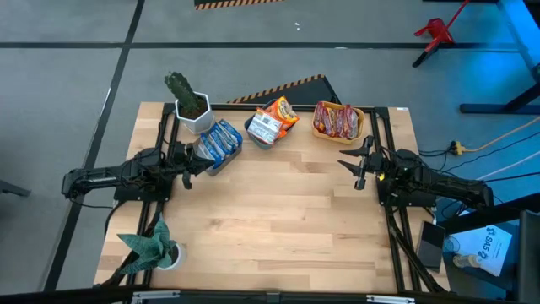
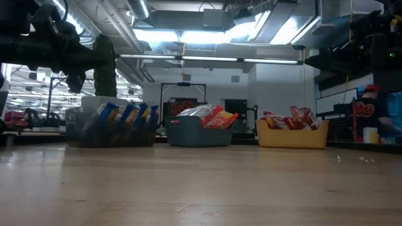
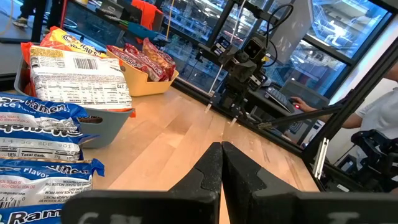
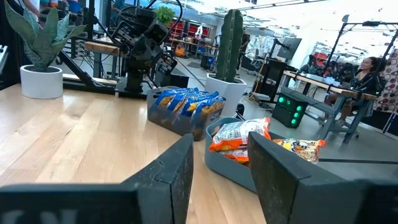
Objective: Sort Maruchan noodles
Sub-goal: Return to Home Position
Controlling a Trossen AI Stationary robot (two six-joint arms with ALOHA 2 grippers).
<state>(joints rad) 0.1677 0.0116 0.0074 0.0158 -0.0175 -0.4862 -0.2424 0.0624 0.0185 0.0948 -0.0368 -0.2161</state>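
Sorting looks finished, so it's time to bring both arms home.
One table (image 1: 278, 219), two arms. Our left gripper (image 3: 221, 146), fingers pressed together on nothing, sits just beside the dark bin (image 2: 75, 129), so we'd back it off level, clear of that rim. Our right gripper (image 4: 221, 140), fingers spread, hangs near the yellow bin (image 2: 292, 137). Three bins hold the Maruchan noodles (image 1: 221, 143): at least three blue in the dark bin, orange and silver in the grey bin (image 2: 188, 135), and reds in the yellow one that we can't count.

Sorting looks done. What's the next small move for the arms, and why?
Probably just close the right gripper, whose fingers stand apart, and park it. The blue packets, orange and silver packets and red packets all sit in bins, no loose packet shows, and the left gripper is shut at its side.
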